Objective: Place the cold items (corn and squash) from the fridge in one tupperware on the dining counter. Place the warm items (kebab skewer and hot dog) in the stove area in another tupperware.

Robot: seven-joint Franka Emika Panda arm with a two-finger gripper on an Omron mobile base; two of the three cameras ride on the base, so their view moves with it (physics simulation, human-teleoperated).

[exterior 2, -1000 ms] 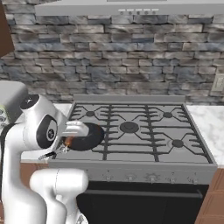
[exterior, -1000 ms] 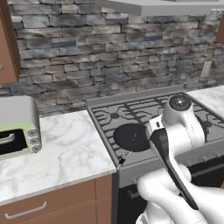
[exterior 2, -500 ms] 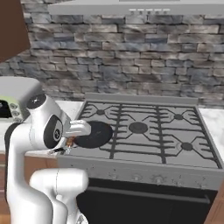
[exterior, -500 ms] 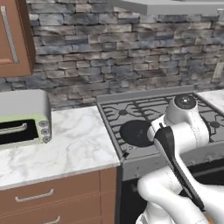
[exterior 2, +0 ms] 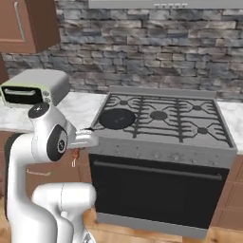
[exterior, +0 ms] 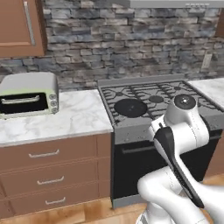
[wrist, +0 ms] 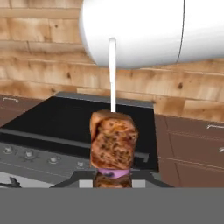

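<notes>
A: Browned meat chunks on a thin white stick, the kebab skewer, sit clamped in the hand. Fingers fully closed on it, stick pointing away from the camera.

B: Where's the hand now?

A: Low, in front of the steel gas stove, beside its black oven front; skewer hangs just under the wrist, clear of the grates.

B: What changed?

A: Whole scene shifted in both base views over the last second: stove slid away, more marbled counter and the pale green toaster oven came in. That's the base driving back, not things moving.

B: Meaning?

A: Pick looks done; likely heading off to a tupperware. Hot dog isn't visible, so can't say.
</notes>
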